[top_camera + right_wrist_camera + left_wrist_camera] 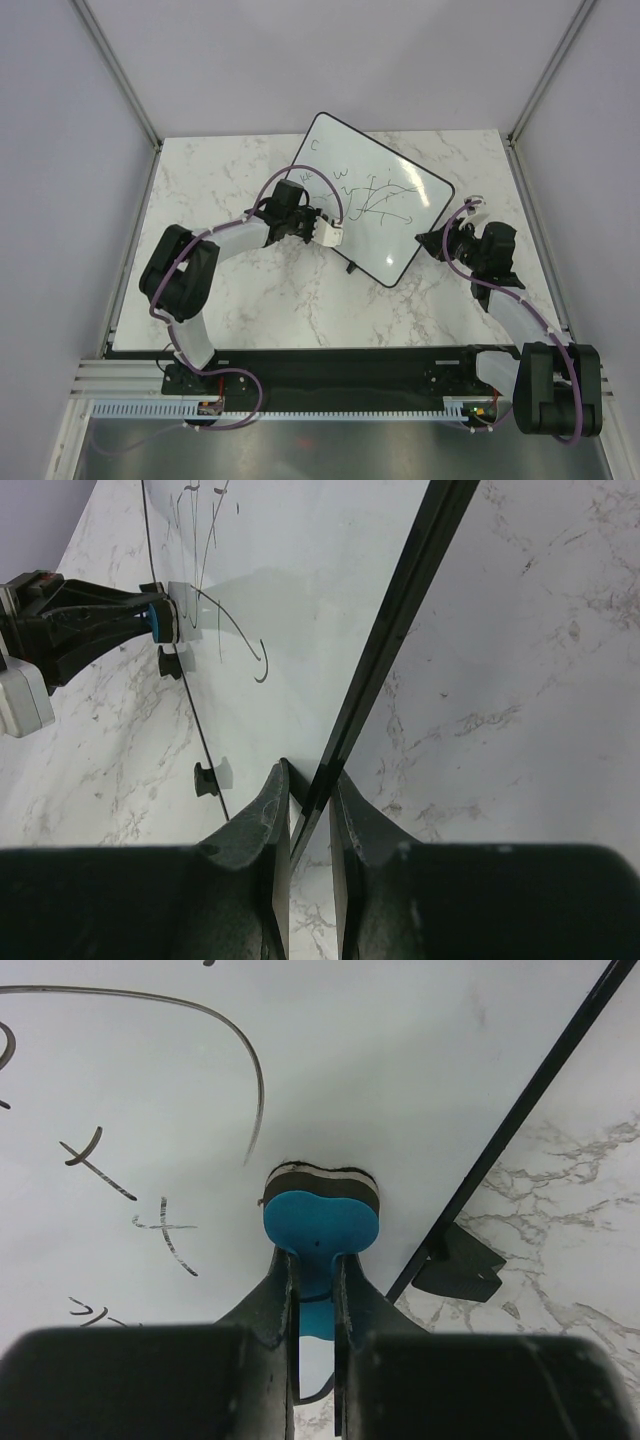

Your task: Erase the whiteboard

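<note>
The left gripper pinches the blue eraser (its pad seems to touch the whiteboard). The right gripper pinches the board's black edge.

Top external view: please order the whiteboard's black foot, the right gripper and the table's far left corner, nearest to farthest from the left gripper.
1. The black foot, just right of the left gripper, at the whiteboard's near edge.
2. The right gripper, across the board, at its right edge.
3. The table's far left corner, far off to the left.
</note>
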Robot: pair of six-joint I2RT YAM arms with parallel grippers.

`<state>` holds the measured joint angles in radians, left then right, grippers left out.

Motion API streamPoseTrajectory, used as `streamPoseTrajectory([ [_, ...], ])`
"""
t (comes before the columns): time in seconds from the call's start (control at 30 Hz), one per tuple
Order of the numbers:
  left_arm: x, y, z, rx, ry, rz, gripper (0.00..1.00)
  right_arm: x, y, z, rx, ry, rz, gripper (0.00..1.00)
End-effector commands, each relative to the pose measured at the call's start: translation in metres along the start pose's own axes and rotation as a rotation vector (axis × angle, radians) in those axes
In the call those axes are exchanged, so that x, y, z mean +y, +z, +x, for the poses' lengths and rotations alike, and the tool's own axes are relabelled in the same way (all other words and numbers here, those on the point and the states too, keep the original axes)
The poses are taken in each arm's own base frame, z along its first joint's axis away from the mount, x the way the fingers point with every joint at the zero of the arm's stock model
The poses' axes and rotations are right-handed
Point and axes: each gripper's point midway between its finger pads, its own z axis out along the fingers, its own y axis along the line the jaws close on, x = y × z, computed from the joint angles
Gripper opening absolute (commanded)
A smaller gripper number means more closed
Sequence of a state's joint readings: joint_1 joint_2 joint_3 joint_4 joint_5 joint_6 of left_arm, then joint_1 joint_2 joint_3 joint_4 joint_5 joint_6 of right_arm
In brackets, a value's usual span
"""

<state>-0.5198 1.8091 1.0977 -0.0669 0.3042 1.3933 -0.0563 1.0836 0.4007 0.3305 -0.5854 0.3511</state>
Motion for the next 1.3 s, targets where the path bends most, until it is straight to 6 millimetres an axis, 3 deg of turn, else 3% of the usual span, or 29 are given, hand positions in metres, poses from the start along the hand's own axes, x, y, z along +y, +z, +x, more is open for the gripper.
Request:
streamPoseTrajectory([
  [0.0, 0.034, -0.016, -0.008, 0.001, -0.02, -0.113, 0.02, -0.014, 0.0, -0.009, -0.042, -0.086, 0.055, 0.0],
  [0.17, 0.041, -0.02, -0.006, 0.006, -0.06, -0.133, 0.02, -0.009, 0.001, -0.01, -0.04, -0.09, 0.03, 0.15],
  [0.2, 0.045, -0.021, -0.005, 0.007, -0.06, -0.141, 0.02, -0.009, 0.001, -0.01, -0.041, -0.088, 0.028, 0.25],
  [0.3, 0.067, -0.031, 0.004, 0.018, -0.065, -0.191, 0.02, -0.007, 0.002, -0.01, -0.043, -0.081, 0.014, 0.37],
  [0.33, 0.081, -0.038, 0.01, 0.026, -0.111, -0.228, 0.02, -0.007, 0.003, -0.009, -0.046, -0.081, 0.01, 0.36],
  [0.37, 0.079, -0.038, 0.008, -0.014, -0.3, -0.236, 0.02, -0.005, 0.004, -0.01, -0.047, -0.078, 0.002, 0.36],
  [0.47, 0.099, -0.044, 0.014, -0.046, -0.505, -0.294, 0.02, -0.001, 0.007, -0.011, -0.05, -0.073, -0.029, 0.33],
  [0.63, 0.11, -0.039, 0.026, -0.053, -0.671, -0.323, 0.02, 0.007, 0.009, -0.012, -0.05, -0.091, -0.072, 0.24],
  [0.7, 0.122, -0.038, 0.031, -0.05, -0.754, -0.376, 0.02, 0.009, 0.009, -0.012, -0.053, -0.096, -0.088, 0.19],
  [0.73, 0.137, -0.041, 0.032, -0.052, -0.783, -0.416, 0.02, 0.011, 0.009, -0.011, -0.055, -0.102, -0.096, 0.17],
  [0.8, 0.144, -0.035, 0.045, -0.021, -0.904, -0.461, 0.02, 0.015, 0.008, -0.014, -0.068, -0.123, -0.119, 0.08],
  [0.83, 0.159, -0.038, 0.044, -0.04, -0.931, -0.49, 0.02, 0.014, 0.009, -0.013, -0.066, -0.126, -0.118, 0.06],
  [0.87, 0.16, -0.034, 0.046, -0.047, -0.99, -0.491, 0.02, 0.012, 0.01, -0.013, -0.065, -0.127, -0.111, 0.03],
  [1.0, 0.183, -0.033, 0.05, -0.067, -1.077, -0.556, 0.02, 0.007, 0.012, -0.009, -0.044, -0.133, -0.094, 0.0],
  [1.07, 0.204, -0.038, 0.05, -0.086, -1.078, -0.602, 0.02, 0.004, 0.013, -0.009, -0.044, -0.145, -0.084, 0.0],
  [1.17, 0.222, -0.029, 0.052, -0.093, -1.082, -0.601, 0.02, 0.004, 0.013, -0.008, -0.041, -0.153, -0.081, 0.0],
  [1.27, 0.223, -0.009, 0.05, -0.105, -1.088, -0.54, 0.02, 0.002, 0.012, -0.008, -0.04, -0.163, -0.066, 0.0],
])
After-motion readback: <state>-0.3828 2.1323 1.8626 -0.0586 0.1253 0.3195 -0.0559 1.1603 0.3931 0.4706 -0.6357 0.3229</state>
